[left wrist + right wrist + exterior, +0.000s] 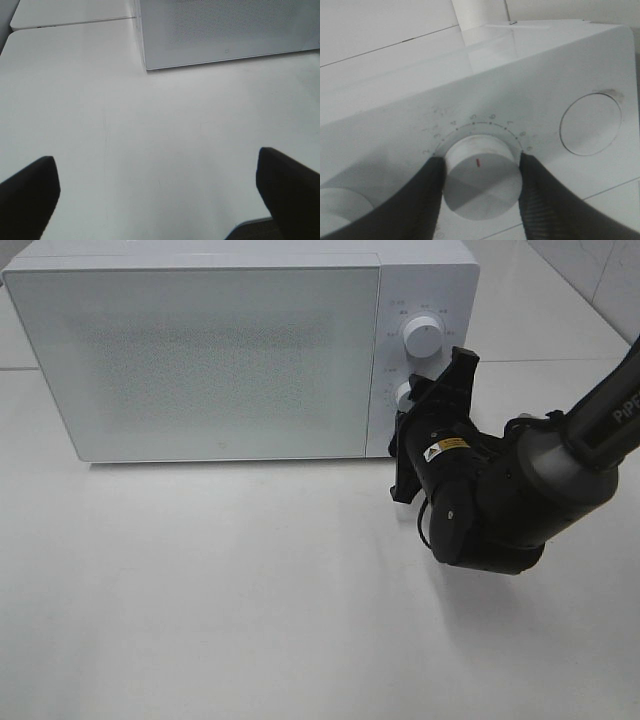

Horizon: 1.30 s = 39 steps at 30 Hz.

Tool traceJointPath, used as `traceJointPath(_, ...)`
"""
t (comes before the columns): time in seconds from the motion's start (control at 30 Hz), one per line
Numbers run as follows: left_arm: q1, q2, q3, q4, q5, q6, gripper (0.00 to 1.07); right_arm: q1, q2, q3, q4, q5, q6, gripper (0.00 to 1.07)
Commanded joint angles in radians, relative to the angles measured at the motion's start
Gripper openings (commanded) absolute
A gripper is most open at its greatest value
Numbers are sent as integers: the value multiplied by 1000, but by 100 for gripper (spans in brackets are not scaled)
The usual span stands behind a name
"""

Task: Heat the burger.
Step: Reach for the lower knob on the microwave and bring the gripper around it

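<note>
The burger is out of view. The white microwave (200, 350) stands at the back of the table with its frosted door closed. My right gripper (412, 405) is at the control panel, shut on the microwave's lower knob (482, 177). Its dark fingers (427, 200) press both sides of the knob, whose red mark points toward the numbered scale. The upper knob (421, 337) is free. My left gripper (160, 200) stands wide open over the bare table, with nothing between its fingers (30, 195). It looks at the microwave's lower corner (225, 30).
A round recessed button (591, 125) sits on the panel beside the gripped knob. The right arm (560, 455) reaches in from the right edge. The white table (250, 600) stretches in front of the microwave, and a seam between tabletops (75, 22) runs to its left.
</note>
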Motion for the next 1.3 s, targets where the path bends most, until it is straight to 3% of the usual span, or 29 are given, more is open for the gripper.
traceJointPath(0.03,4,-18,3,-7,-12,-7,100,2,-5,-26,-34,-177,-11,13)
traceJointPath(0.4,4,-18,3,-7,-12,-7,100,2,-5,-26,14,-177,-66,17)
traceJointPath(0.63,4,-18,3,-7,-12,-7,100,2,-5,-26,47,-177,-108,25)
traceJointPath(0.7,4,-18,3,-7,-12,-7,100,2,-5,-26,66,-177,-113,42)
traceJointPath(0.73,4,-18,3,-7,-12,-7,100,2,-5,-26,66,-177,-113,42)
traceJointPath(0.8,4,-18,3,-7,-12,-7,100,1,-5,-26,66,-177,-116,55)
traceJointPath(0.83,4,-18,3,-7,-12,-7,100,1,-5,-26,66,-177,-116,55)
traceJointPath(0.9,4,-18,3,-7,-12,-7,100,1,-5,-26,69,-176,-121,68)
traceJointPath(1.0,4,-18,3,-7,-12,-7,100,1,-5,-26,69,-176,-152,75)
traceJointPath(1.3,4,-18,3,-7,-12,-7,100,2,-6,-11,39,-171,-176,76)
